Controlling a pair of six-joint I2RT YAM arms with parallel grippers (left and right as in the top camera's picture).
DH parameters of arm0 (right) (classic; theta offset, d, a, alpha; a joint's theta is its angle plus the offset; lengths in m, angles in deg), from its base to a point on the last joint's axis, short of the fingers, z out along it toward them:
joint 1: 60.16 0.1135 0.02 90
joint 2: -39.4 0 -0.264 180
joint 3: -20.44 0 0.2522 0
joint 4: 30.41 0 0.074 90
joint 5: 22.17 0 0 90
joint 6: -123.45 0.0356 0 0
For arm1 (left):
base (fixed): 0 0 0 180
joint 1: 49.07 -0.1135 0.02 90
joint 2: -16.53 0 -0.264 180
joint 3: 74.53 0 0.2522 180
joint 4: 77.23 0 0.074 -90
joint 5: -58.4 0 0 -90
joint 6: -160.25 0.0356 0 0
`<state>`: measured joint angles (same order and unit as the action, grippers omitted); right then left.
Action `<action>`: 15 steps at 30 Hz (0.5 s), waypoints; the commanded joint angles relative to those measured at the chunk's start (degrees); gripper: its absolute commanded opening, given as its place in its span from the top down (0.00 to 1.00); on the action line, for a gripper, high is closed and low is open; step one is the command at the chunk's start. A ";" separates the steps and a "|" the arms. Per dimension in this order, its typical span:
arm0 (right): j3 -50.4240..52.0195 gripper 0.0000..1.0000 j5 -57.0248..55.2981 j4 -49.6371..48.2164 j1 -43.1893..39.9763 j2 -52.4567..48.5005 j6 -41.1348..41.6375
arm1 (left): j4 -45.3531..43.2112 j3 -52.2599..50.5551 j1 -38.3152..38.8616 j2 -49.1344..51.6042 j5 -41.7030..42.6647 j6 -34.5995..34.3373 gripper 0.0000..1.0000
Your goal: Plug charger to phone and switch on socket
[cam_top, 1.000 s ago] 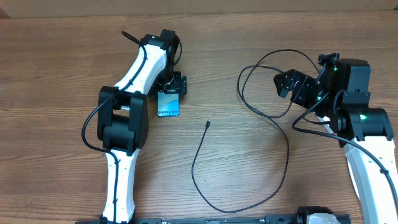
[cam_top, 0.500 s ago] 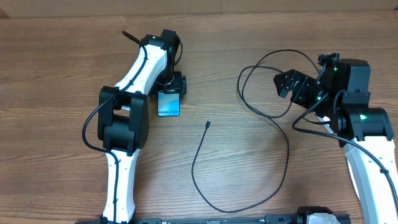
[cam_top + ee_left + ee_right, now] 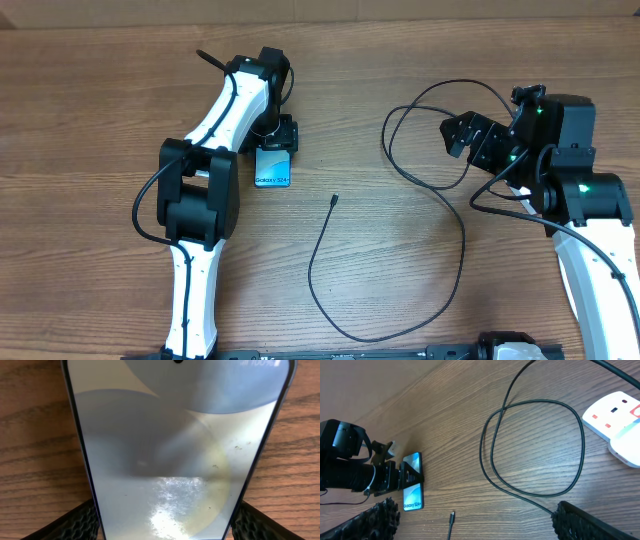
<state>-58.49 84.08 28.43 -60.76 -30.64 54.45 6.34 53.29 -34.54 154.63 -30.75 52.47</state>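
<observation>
The phone (image 3: 273, 168) lies flat on the wooden table, its light screen filling the left wrist view (image 3: 170, 450). My left gripper (image 3: 277, 140) is down over its far end. The black fingers (image 3: 70, 525) stand one on each side of the phone, close to its long edges, with thin slivers of wood still showing between. The charger is a thin black cable whose plug (image 3: 334, 200) lies loose to the phone's right, also seen in the right wrist view (image 3: 451, 518). My right gripper (image 3: 466, 135) hovers open and empty above the cable loops. The socket (image 3: 612, 412) shows at the upper right of the right wrist view.
A white block (image 3: 627, 445) sits against the socket's near side. The cable runs in wide loops (image 3: 462, 250) over the middle and right of the table. The right arm covers the socket in the overhead view.
The left fingers have drawn in toward the phone's edges. The right arm and the cable have not moved.
</observation>
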 commanded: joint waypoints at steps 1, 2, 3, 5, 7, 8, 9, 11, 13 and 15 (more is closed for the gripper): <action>-0.66 0.00 -0.37 -0.15 0.22 -0.17 0.24 | -0.46 -2.84 -1.49 4.11 -6.93 -0.44 0.24; -0.66 0.00 -0.37 -0.15 0.22 -0.17 0.24 | -0.48 -2.84 -1.49 4.11 -6.71 -0.44 0.24; -0.66 0.00 -0.37 -0.15 0.22 -0.17 0.26 | -0.48 -2.84 -1.49 4.11 -6.45 -0.44 0.25; -0.66 0.00 -0.37 -0.15 0.22 -0.17 0.24 | -0.42 -2.82 -1.49 4.11 -5.77 -0.42 0.25; -0.66 0.00 -0.37 -0.15 0.22 -0.17 0.24 | -0.24 -2.80 -1.49 4.04 -5.46 -0.42 0.25; -0.66 0.00 -0.37 -0.15 0.22 -0.17 0.24 | -0.20 -2.78 -1.49 3.96 -5.46 -0.42 0.26; -0.66 0.00 -0.37 -0.15 0.22 -0.17 0.24 | -0.17 -2.78 -1.49 3.96 -5.44 -0.42 0.26; -0.66 0.00 -0.37 -0.15 0.22 -0.17 0.26 | 0.00 -2.67 -1.49 3.85 -5.25 -0.42 0.26; -0.66 0.00 -0.37 -0.15 0.22 -0.17 0.24 | 0.11 -2.36 -1.49 3.85 -5.25 -0.42 0.26; -0.66 0.00 -0.37 -0.15 0.22 -0.17 0.24 | 0.17 -2.12 -1.49 3.85 -5.25 -0.42 0.26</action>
<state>-58.49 84.08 28.41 -60.76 -30.64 54.45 6.40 53.31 -34.72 154.63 -30.43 52.45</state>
